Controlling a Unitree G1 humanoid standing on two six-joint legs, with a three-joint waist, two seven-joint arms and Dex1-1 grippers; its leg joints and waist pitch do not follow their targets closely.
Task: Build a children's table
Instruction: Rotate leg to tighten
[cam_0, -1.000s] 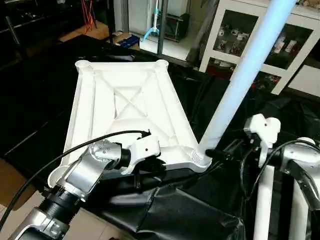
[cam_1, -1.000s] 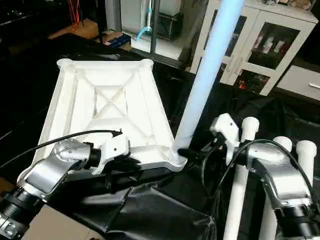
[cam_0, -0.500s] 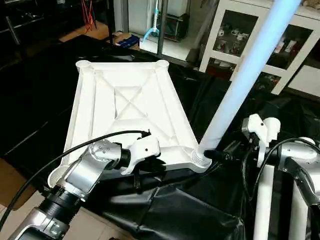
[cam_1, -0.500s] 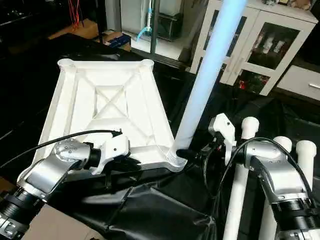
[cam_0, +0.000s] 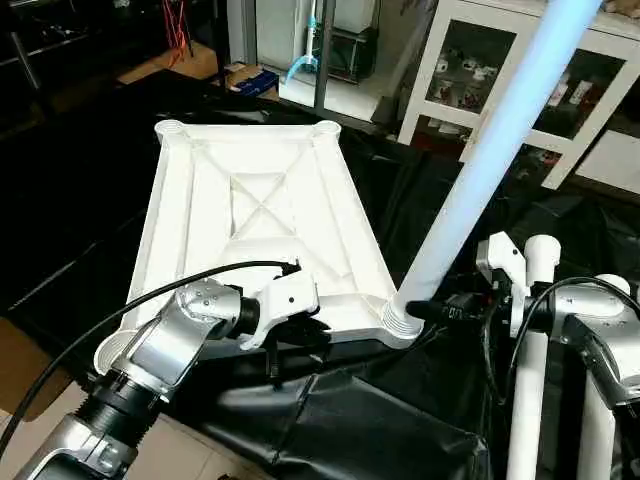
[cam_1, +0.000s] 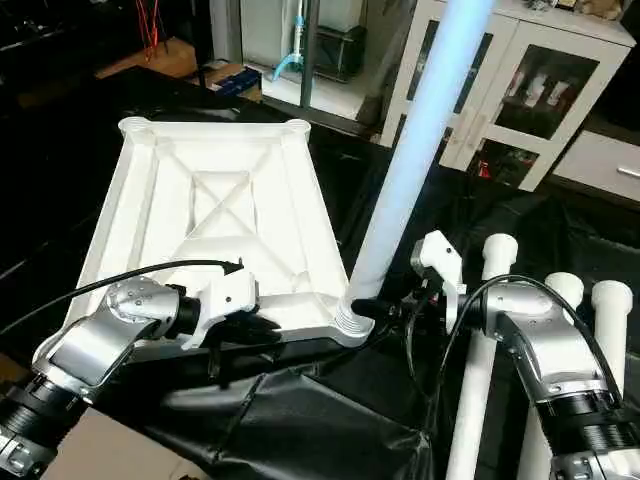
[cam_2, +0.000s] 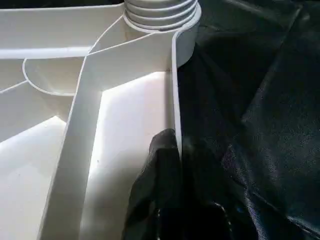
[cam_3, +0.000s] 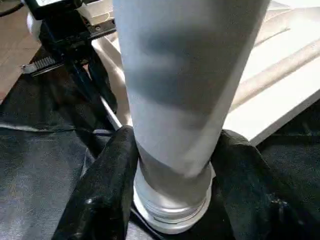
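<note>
Black cloth (cam_0: 380, 420) covers the work surface. The tabletop (cam_0: 255, 225) lies upside down on it, ribbed X-braced underside up, round sockets at its corners. One leg (cam_0: 480, 170) stands tilted in the tabletop's near right corner socket, its ringed end seated there. Three more legs (cam_1: 480, 400) lie on the cloth beside the right arm, off the tabletop's right edge. A white glass-door cabinet (cam_0: 560, 110) stands behind. Left gripper (cam_2: 175, 150) is pinched onto the tabletop's near edge wall, one finger inside, one outside. Right gripper (cam_3: 172, 165) has a finger (cam_3: 107, 180) on each side of the standing leg's base, against it just above the socket.
</note>
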